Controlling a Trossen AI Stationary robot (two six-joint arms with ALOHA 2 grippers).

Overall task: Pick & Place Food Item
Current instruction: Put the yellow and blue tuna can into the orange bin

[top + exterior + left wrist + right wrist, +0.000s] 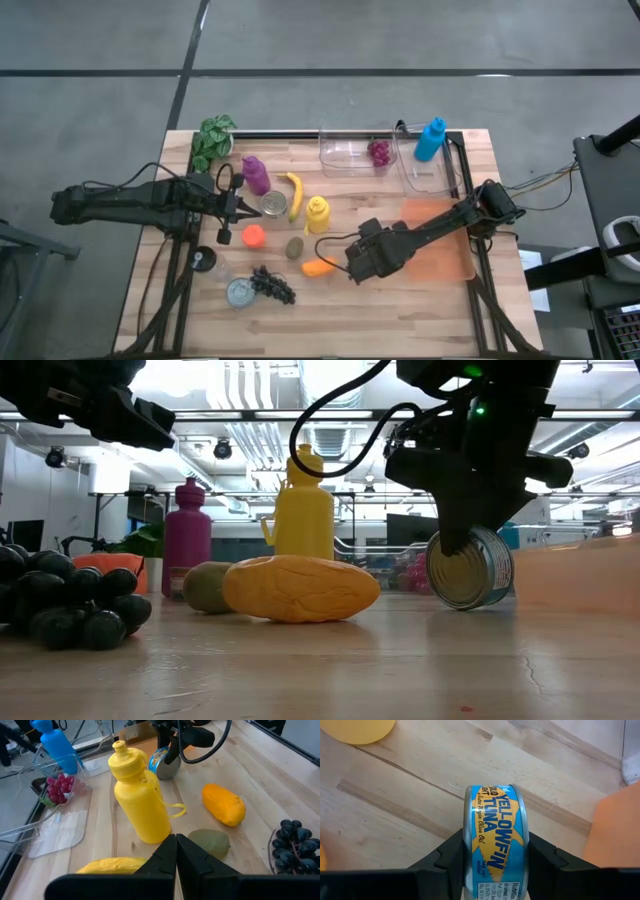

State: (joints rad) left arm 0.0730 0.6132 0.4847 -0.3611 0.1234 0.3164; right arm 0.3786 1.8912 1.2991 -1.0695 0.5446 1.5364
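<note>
high: right hand (356,268) low over counter (400,310) centre, left hand (232,207) clenched, idle | low: tuna can (470,568) on edge, touching wood | right wrist: fingers clamp can | step: grasp made | next: lift, carry

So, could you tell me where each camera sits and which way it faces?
High: overhead, looking down at a slant; both arms show.
Low: table-top height, looking level at the orange food item; right gripper holds the tuna can on edge.
Left wrist: past shut left gripper toward the yellow bottle.
Right wrist: down on the clamped tuna can.
Shared: low and left wrist both show bottle, can and orange item.
</note>
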